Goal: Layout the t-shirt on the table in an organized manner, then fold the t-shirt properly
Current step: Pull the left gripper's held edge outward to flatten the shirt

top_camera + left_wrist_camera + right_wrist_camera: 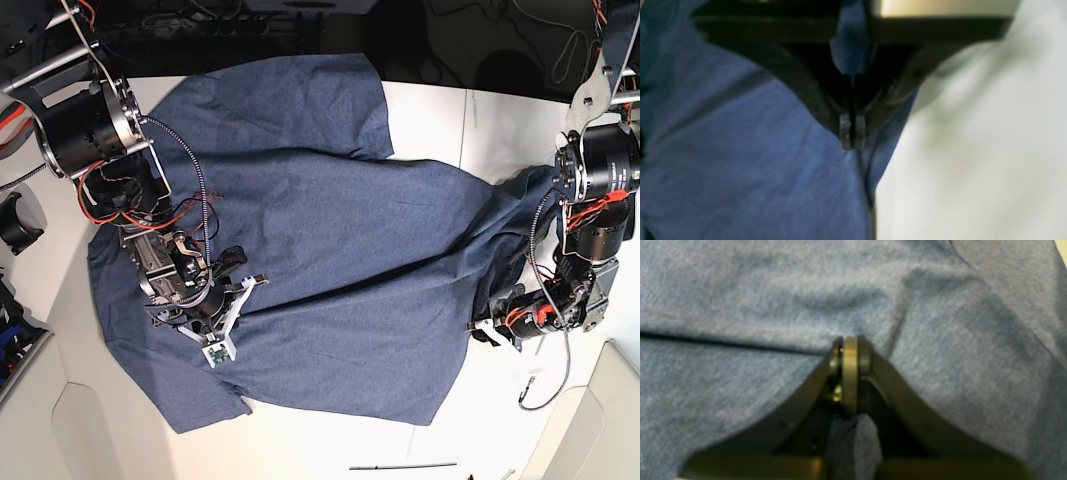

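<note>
Closest to my left wrist lens, the left pincer (852,135) is clamped on a pinch of the t-shirt (740,150), with a tuft of blue cloth poking up behind the tips. The right pincer (849,355) is likewise clamped on a fold of the fabric.

From the base view the t-shirt (330,250) lies spread over the table (430,120), its long axis running 9 to 3 o'clock. The right pincer (205,300) sits over the 9 o'clock part; the left pincer (500,325) holds the bunched edge at 3 o'clock, which I judge needs pulling outward.

No lettering shows. Both wrist views are blurred, and I cannot tell whether each grip takes one layer or two.
</note>
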`<action>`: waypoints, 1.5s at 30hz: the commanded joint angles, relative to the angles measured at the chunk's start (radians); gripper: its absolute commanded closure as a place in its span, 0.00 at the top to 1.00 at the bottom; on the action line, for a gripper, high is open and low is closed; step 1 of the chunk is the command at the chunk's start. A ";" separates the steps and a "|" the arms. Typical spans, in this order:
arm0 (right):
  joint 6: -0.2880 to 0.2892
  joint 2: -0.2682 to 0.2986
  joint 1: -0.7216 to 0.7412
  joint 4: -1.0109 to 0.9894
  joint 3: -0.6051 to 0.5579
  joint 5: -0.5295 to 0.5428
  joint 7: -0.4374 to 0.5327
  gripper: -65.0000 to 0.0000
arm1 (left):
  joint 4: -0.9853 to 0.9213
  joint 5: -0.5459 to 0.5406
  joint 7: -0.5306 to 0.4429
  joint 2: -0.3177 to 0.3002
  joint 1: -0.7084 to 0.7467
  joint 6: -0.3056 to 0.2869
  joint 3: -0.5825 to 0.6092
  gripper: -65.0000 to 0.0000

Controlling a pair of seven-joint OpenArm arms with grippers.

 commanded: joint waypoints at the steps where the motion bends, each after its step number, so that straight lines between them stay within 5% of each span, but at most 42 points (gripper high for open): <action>1: 0.000 0.006 0.008 -0.003 0.001 -0.011 -0.064 0.00 | 0.009 -0.006 -0.024 -0.008 -0.031 0.006 0.000 0.00; 16: 0.000 0.006 0.008 -0.003 0.001 -0.011 -0.064 0.00 | -0.018 0.072 -0.081 0.061 0.009 0.017 0.000 0.00; 34: 0.000 0.006 0.008 -0.003 0.001 -0.011 -0.064 0.00 | -0.018 0.288 -0.150 0.045 0.030 0.396 0.000 0.00; 39: 0.000 0.006 0.008 -0.003 0.001 -0.011 -0.064 0.00 | -0.017 0.287 -0.249 0.031 0.029 0.467 -0.006 0.00; 45: 0.000 0.009 0.008 -0.003 0.001 -0.011 -0.111 0.00 | -0.017 0.233 -0.533 0.016 0.024 0.294 -0.055 0.00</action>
